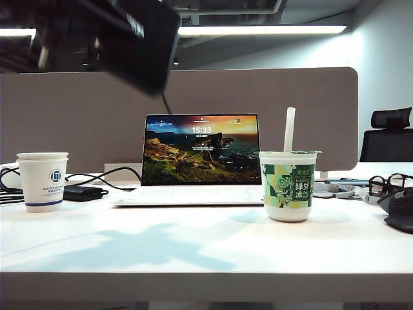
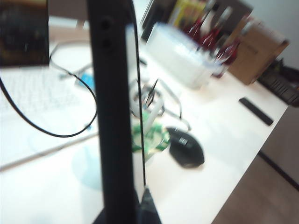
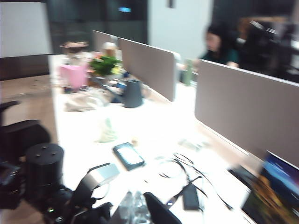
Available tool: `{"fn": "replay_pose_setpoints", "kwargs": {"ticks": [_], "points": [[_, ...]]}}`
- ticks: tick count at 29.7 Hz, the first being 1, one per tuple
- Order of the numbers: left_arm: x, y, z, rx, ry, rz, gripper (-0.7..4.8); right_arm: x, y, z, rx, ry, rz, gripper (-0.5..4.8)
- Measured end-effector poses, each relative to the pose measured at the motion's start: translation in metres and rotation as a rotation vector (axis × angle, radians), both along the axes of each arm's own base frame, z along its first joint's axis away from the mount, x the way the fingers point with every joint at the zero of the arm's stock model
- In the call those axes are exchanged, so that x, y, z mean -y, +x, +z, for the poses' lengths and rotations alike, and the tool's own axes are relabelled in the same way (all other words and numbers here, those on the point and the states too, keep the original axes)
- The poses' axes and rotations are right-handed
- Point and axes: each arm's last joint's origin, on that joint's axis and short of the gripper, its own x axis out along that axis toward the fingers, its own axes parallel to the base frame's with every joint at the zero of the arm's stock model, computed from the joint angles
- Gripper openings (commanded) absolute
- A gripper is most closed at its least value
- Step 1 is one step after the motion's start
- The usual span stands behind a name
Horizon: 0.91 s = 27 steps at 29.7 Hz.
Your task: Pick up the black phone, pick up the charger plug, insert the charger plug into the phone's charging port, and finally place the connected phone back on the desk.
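Glossy black phone (image 2: 114, 116) edge-on pinched in left hand (image 2: 122, 212), right hand pressed together

We see an open office: grey partition (image 1: 258, 110) behind the desk (image 1: 206, 252), ceiling strip light (image 1: 261, 30) on, pale wall (image 1: 387, 64) at right, black office chair (image 1: 386, 135) beyond. Right wrist view shows more partitions (image 3: 149, 65), a long white bench (image 3: 140, 130), dark windows (image 3: 84, 18).
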Motion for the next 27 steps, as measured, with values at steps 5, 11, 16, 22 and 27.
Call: {"fn": "replay_pose_setpoints", "kwargs": {"ticks": [5, 11, 16, 22, 27], "points": [[0.007, 0.015, -0.02, -0.078, 0.037, 0.003, -0.06, 0.001, 0.0, -0.004, -0.046, -0.021, -0.048, -0.04], [0.014, 0.032, -0.051, -0.191, 0.093, 0.004, -0.06, 0.001, 0.0, -0.007, -0.067, -0.033, -0.044, -0.04], [0.019, 0.041, -0.07, -0.247, 0.118, 0.005, -0.06, 0.0, -0.003, -0.006, -0.059, -0.039, -0.036, -0.04], [0.022, 0.048, -0.086, -0.288, 0.131, 0.011, -0.06, 0.001, -0.004, -0.006, -0.057, -0.042, -0.038, -0.04], [0.022, 0.053, -0.097, -0.342, 0.143, 0.067, -0.06, 0.001, -0.004, -0.007, -0.065, -0.045, -0.037, -0.04]]}}
